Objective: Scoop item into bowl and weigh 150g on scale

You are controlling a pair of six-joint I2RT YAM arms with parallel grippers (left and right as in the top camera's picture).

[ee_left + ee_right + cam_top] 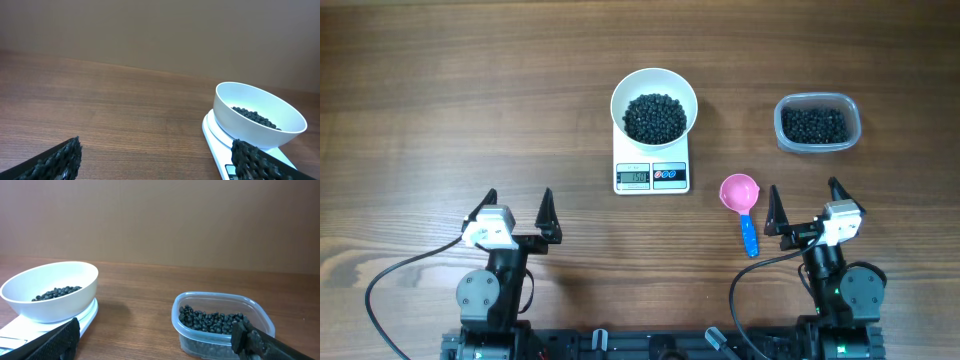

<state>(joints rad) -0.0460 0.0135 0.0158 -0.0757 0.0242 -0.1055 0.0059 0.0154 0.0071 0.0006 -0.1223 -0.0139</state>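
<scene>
Apparently the work stands at the checking step, between two scoops or at the end of them. On the wide brown wooden table [420,100] both arms are at the near edge, and neither touches anything. The left gripper [518,197] and the right gripper [802,190] both have their jaws spread wide and hold nothing. In the middle of the table lies the small flat white rectangular scale [652,176], and the round white bowl [654,80] sits on top of it. To the right, well apart from the scale, stands the clear rounded-rectangle plastic tub [818,97]. The pink plastic scoop with a blue handle [740,193] lies on the table between scale and tub, just beside the right gripper, with its cup turned upward. The tiny round black beads [654,117] make a dark pile in the bottom of the bowl, and more of them remain in the tub. The display shows digits, but they are too small to read surely. If the weight is short, the next move probably asks the right gripper to close on the blue handle and take a small portion from the tub.
</scene>
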